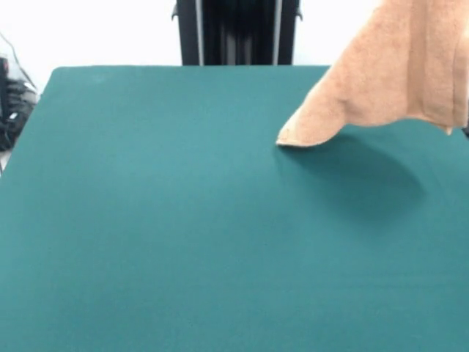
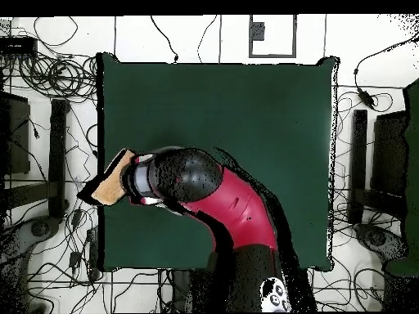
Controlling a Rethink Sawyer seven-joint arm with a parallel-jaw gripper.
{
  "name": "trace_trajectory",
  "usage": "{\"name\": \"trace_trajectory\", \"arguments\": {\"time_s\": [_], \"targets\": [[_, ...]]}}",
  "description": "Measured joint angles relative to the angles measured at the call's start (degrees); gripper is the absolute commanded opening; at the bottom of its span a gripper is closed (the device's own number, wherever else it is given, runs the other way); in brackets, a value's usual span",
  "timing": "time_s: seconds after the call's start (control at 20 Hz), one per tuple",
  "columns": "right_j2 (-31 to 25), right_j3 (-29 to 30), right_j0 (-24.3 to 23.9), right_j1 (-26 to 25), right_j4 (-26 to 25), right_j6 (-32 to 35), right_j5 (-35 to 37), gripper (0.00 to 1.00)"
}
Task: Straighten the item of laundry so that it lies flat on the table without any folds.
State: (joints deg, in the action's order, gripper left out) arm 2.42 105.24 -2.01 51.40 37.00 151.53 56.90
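Above the table's [image 1: 183, 242] right side in the front view, the orange-tan towel [image 1: 388, 66] hangs lifted, its upper part running out of the picture at the top right corner. Its terry surface shows a soft vertical fold near the right edge, and its lower edge sweeps down leftward to a rounded corner that touches, or nearly touches, the dark green top. A dark shadow spreads on the felt just beneath and to the right of that corner. A small pale point of cloth dangles at the far right edge.

From overhead, the red and black arm [image 2: 237, 217] reaches from the base at the bottom edge up and across to the table's left border, its black wrist section bent sideways just inside that edge. Only a small tan patch of the towel [image 2: 108, 186] shows beyond the wrist, at the table's left rim. The gripper itself, under the wrist and the cloth, is clenched on the towel.
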Motion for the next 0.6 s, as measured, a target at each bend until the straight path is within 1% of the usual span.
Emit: {"name": "trace_trajectory", "arguments": {"time_s": [0.1,0.15,0.35,0.5,0.6], "targets": [[0.02,1.44,0.28,0.15,2.13,0.00,-0.02,0.00],[0.07,3.06,0.93,0.47,4.74,0.00,-0.02,0.00],[0.08,4.57,2.09,0.50,7.67,0.00,-0.01,0.00],[0.04,4.67,2.10,-0.37,8.39,0.00,-0.01,0.00],[-0.06,4.28,1.00,-2.11,8.20,0.00,-0.26,0.00]]}}
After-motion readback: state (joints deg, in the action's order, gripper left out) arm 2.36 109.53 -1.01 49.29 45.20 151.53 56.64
